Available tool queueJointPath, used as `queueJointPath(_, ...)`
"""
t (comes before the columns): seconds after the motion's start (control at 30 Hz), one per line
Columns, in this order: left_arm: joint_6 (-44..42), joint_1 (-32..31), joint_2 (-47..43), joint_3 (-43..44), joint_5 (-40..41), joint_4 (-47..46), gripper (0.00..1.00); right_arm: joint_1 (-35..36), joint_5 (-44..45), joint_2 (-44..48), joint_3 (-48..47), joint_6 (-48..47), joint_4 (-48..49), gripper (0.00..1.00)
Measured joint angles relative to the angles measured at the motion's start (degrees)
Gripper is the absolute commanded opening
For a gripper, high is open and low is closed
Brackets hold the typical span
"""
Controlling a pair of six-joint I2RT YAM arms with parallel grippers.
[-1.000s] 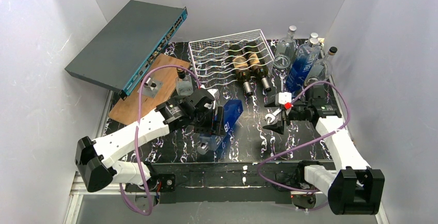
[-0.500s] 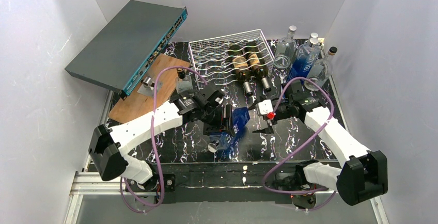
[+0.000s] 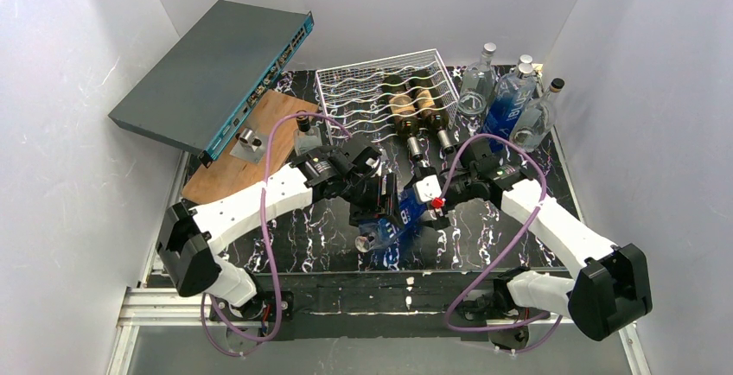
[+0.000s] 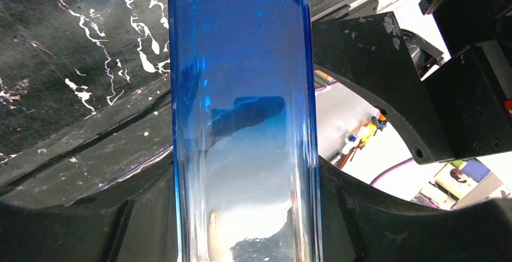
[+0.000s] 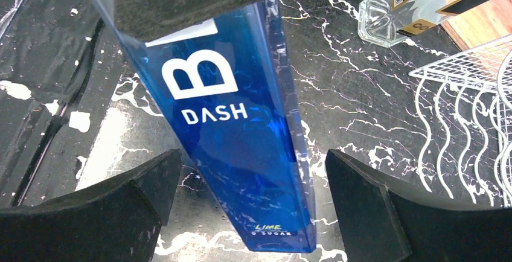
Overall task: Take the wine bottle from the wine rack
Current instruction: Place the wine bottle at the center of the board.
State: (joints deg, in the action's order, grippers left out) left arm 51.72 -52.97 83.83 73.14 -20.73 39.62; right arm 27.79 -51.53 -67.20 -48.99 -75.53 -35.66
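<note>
Blue bottle [image 3: 403, 214] sits clamped in left jaws, right jaws wide apart around it.

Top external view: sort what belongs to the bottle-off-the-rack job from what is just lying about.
Job: wine rack, two dark bottles in it, blue bottle in left pincer, open right pincer around it.
Lying about: grey network switch, wooden board, small clear bottle, four bottles standing at right.
</note>
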Motion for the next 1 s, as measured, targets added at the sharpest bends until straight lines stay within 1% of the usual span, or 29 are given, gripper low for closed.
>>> queueJointPath(0.27,0.8,0.3,2.0,0.1,-2.1,-1.2,0.00,1.1,1.3,-0.1,0.0,0.8,0.8,0.98)
queueJointPath(0.4,1.4,0.6,2.3,0.1,-2.8,-2.6,0.00,1.8,1.2,-0.1,0.0,1.3,1.3,0.96)
queueJointPath(0.57,3.1,1.2,3.0,0.1,-6.0,-6.1,0.00,2.6,0.2,-0.1,1.1,1.7,2.8,0.87)
queueJointPath(0.6,3.4,1.2,3.0,0.1,-6.4,-6.6,0.00,2.6,-0.1,-0.1,1.2,1.7,2.9,0.83)
queueJointPath(0.63,3.5,1.3,3.0,0.1,-6.8,-7.1,0.00,2.7,-0.2,-0.1,1.2,1.8,3.0,0.77)
queueJointPath(0.67,3.8,1.4,3.0,0.1,-7.1,-7.5,0.00,2.7,-0.3,-0.1,1.6,1.9,3.4,0.67)
queueJointPath(0.7,4.1,1.6,3.0,0.1,-7.4,-8.0,0.00,2.7,-0.5,-0.1,1.9,1.6,3.8,0.51)
queueJointPath(0.73,4.5,1.8,3.0,0.1,-8.0,-8.0,0.06,2.7,-0.6,-0.1,1.9,0.4,4.2,0.34)
queueJointPath(0.77,4.7,2.8,2.9,-0.5,-10.0,-8.0,0.16,2.8,-0.7,-0.1,2.0,-0.9,4.0,0.24)
queueJointPath(0.83,5.3,3.0,2.6,-1.4,-10.0,-9.4,0.30,2.9,-0.3,-0.1,2.1,-0.4,4.1,0.19)
queueJointPath(0.9,6.0,3.4,1.7,-4.0,-10.6,-12.8,0.46,2.9,-0.2,0.3,2.8,-0.3,4.5,0.15)
queueJointPath(0.93,6.2,3.4,1.6,-4.6,-10.8,-13.3,0.53,2.9,-0.2,0.4,3.0,-0.3,4.6,0.13)
queueJointPath(1.0,6.5,3.4,1.2,-5.6,-11.3,-14.1,0.63,2.9,-0.3,0.5,3.5,0.0,4.8,0.10)
